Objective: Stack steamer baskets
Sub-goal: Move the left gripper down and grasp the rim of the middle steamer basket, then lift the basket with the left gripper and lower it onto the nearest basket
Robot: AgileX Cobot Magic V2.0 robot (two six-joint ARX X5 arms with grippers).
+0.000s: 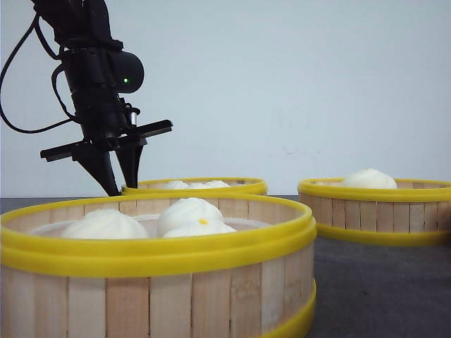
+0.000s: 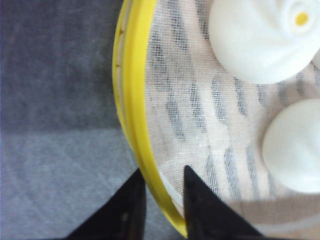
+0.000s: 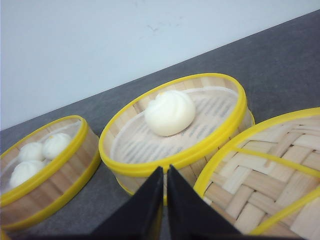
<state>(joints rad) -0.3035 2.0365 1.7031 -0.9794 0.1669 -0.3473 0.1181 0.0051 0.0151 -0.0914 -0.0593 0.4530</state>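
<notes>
Since all three steamer baskets (image 1: 158, 264) sit apart on the table (image 1: 380, 289), nothing is stacked yet; the left gripper (image 2: 161, 186) is open around the far basket's (image 1: 195, 186) rim, not squeezing. The right gripper (image 3: 165, 175) is closed and empty.

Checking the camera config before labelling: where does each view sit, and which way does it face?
Front: low at table level, facing forward past the nearest basket; the left hand is lowered behind it.
Left wrist: on the left arm, looking down; the left hand straddles a yellow basket rim.
Right wrist: on the right arm, angled across the table at the one-bun basket; the right hand is closed.
Shared: front and right wrist both show the one-bun basket; front and left wrist both show the left hand.
</notes>
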